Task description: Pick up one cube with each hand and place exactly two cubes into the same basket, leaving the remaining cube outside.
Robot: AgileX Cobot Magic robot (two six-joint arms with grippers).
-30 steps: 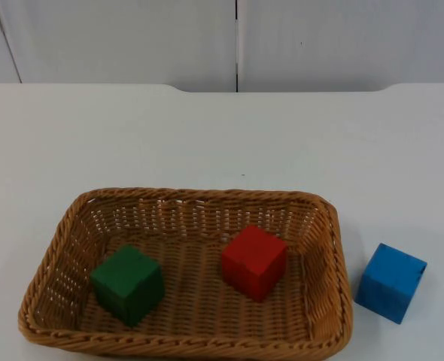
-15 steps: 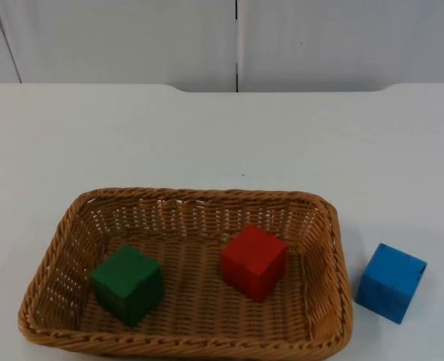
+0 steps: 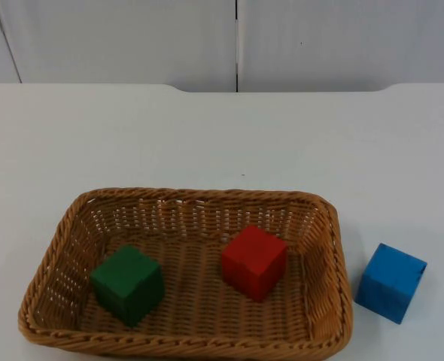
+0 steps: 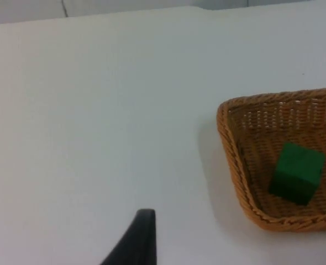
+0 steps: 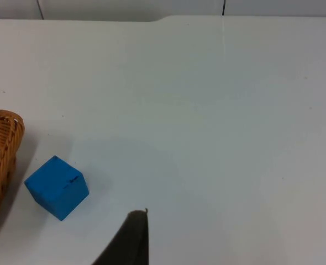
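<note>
A woven wicker basket (image 3: 188, 197) lies at the table's front. Inside it sit a green cube (image 3: 128, 283) on the left and a red cube (image 3: 254, 261) right of centre, apart from each other. A blue cube (image 3: 391, 282) rests on the table just outside the basket's right rim. My left gripper (image 4: 138, 243) hovers over bare table left of the basket (image 4: 229, 149), with the green cube (image 4: 297, 172) in its view. My right gripper (image 5: 130, 240) hangs over the table right of the blue cube (image 5: 57, 186), beside the basket's edge (image 5: 8, 138). Neither gripper touches anything.
White table (image 3: 222, 135) stretches behind the basket up to the grey partition wall (image 3: 237, 37). Open table surface lies to the left of the basket (image 4: 96, 121) and to the right of the blue cube (image 5: 235, 138).
</note>
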